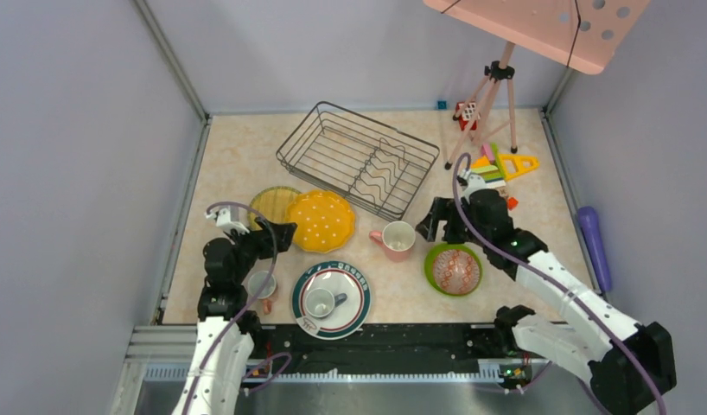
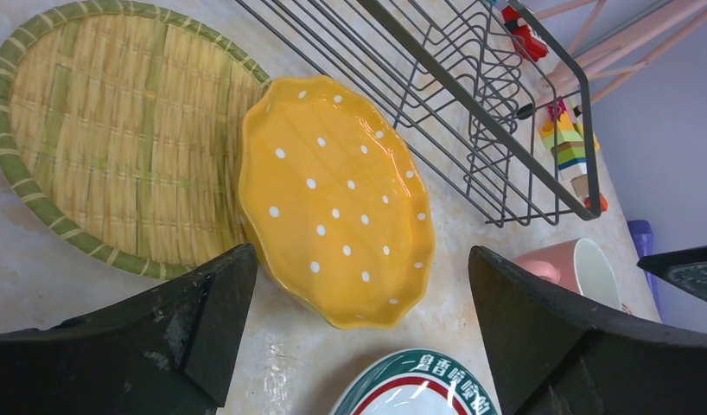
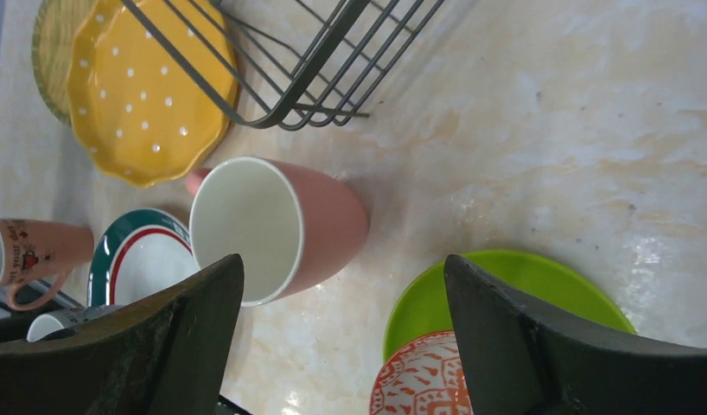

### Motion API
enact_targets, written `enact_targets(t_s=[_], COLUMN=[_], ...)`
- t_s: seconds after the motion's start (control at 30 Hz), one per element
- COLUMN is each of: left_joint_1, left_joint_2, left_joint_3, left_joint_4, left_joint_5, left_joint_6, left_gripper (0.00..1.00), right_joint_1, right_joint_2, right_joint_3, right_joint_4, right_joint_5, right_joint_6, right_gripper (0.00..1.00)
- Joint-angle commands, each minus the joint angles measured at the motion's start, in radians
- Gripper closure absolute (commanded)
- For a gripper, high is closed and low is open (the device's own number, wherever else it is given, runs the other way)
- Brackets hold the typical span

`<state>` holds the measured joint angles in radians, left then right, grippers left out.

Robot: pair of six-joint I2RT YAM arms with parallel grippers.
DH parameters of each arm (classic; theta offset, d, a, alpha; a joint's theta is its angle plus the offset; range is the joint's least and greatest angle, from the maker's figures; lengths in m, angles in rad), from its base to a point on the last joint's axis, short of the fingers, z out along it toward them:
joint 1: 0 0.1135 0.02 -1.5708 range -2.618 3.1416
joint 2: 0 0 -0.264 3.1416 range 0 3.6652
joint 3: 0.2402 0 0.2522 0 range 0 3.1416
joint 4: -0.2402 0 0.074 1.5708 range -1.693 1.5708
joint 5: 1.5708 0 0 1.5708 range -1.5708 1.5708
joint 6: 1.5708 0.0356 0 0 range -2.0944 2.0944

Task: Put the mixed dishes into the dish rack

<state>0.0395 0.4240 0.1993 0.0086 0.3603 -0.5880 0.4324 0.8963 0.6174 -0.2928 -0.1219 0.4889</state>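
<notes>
The dark wire dish rack [image 1: 359, 160] stands empty at the back. A yellow dotted scalloped plate [image 1: 320, 220] lies in front of it, overlapping an olive-yellow woven plate [image 1: 270, 203]. A pink mug [image 1: 395, 239] stands at centre. A lime green plate [image 1: 432, 259] holds an orange-white patterned bowl [image 1: 456, 271]. A green-rimmed white plate [image 1: 354, 298] holds a small white cup [image 1: 320, 303]; a printed pink mug [image 1: 264, 287] is to its left. My left gripper [image 1: 279, 235] is open and empty, above the near edge of the yellow plate [image 2: 333, 199]. My right gripper [image 1: 438, 226] is open and empty, between the pink mug [image 3: 272, 225] and the lime plate [image 3: 514, 294].
Colourful toy blocks [image 1: 497, 164] and a pink tripod [image 1: 488, 95] stand at the back right, next to the rack. A purple object [image 1: 595, 246] lies by the right wall. Grey walls close in the left, right and back sides.
</notes>
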Motion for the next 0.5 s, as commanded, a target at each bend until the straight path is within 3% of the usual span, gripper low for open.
enact_targets(t_s=[0.0, 0.23, 0.47], left_joint_1=[0.003, 0.002, 0.002], left_joint_2=[0.014, 0.042, 0.031], left_joint_3=[-0.01, -0.002, -0.005], left_joint_4=[0.1, 0.114, 0.102], left_joint_5=[0.058, 0.086, 0.068], left_joint_6=[-0.016, -0.024, -0.028], left_gripper=[0.03, 0.03, 0.03], right_joint_1=[0.096, 0.216, 0.243], right_joint_2=[0.081, 0.233, 0.325], right_joint_3=[0.087, 0.164, 0.206], right_joint_4=[0.004, -0.013, -0.01], right_joint_5=[0.1, 0.212, 0.234], right_joint_6=[-0.011, -0.007, -0.01], right_gripper=[0.19, 0.24, 0.43])
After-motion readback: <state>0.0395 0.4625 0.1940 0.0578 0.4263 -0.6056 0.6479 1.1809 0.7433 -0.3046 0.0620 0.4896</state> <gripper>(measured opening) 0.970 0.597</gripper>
